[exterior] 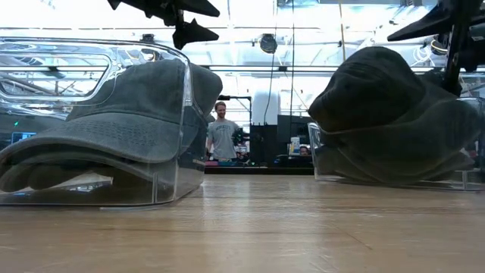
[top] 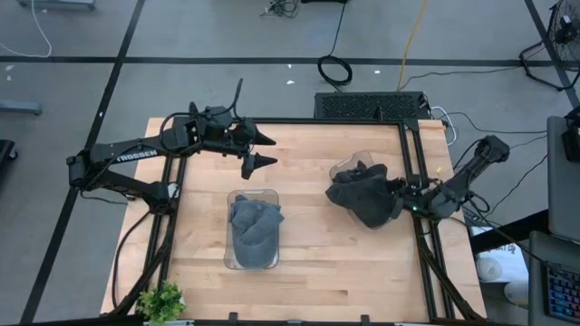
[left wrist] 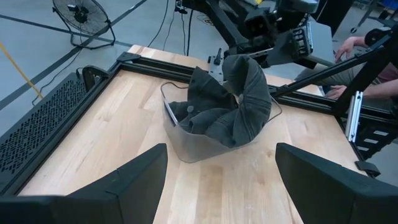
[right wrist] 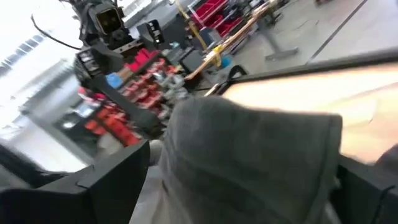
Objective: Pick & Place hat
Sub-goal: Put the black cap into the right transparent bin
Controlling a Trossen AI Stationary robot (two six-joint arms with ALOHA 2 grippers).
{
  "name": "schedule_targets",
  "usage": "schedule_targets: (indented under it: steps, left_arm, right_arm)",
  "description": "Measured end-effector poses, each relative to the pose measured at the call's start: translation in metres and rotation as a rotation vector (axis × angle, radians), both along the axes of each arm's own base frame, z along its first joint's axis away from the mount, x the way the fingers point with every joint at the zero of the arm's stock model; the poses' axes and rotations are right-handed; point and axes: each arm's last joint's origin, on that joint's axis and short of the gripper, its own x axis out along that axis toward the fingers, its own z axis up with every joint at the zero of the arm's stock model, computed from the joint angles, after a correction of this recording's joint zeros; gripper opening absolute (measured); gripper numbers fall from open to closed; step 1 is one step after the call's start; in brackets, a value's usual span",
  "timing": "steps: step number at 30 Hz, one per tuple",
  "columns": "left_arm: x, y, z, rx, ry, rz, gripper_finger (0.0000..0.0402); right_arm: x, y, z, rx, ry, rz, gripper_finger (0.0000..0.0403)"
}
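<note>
We see a dark hat (top: 364,197) bunched over the clear bin (top: 343,169) on the counter's (top: 308,263) right side. The right claw (top: 404,201) sits against its edge, fingers apart around the fabric. Another hat (top: 254,226) fills the middle bin (top: 234,258). The left claw (top: 264,149) hovers spread, empty.

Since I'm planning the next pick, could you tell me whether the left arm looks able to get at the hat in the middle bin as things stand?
Probably yes. The left gripper hangs open above the table, just behind the clear bin. The grey hat lies uncovered in its open top, and nothing stands between them.
</note>
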Motion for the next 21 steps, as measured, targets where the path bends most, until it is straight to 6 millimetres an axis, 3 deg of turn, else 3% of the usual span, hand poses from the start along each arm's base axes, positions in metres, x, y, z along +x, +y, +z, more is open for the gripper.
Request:
schedule_targets:
  steps: [6, 12, 16, 21]
  left_arm:
    - [0.000, 0.000, 0.000, -0.009, 0.000, 0.004, 0.0306]
    - [0.000, 0.000, 0.000, -0.010, 0.004, 0.004, 0.0306]
    - [0.000, 0.000, -0.001, -0.008, 0.006, 0.003, 0.0306]
    - [0.000, 0.000, -0.001, -0.001, 0.006, 0.000, 0.0306]
  right_arm:
    - [0.005, 0.000, 0.043, -0.139, 0.169, -0.058, 0.0377]
    - [0.007, -0.013, 0.087, -0.156, 0.417, -0.093, 0.0377]
    - [0.013, -0.022, 0.090, -0.053, 0.623, -0.110, 0.0377]
    - [0.031, -0.024, 0.074, 0.133, 0.877, 0.041, 0.0377]
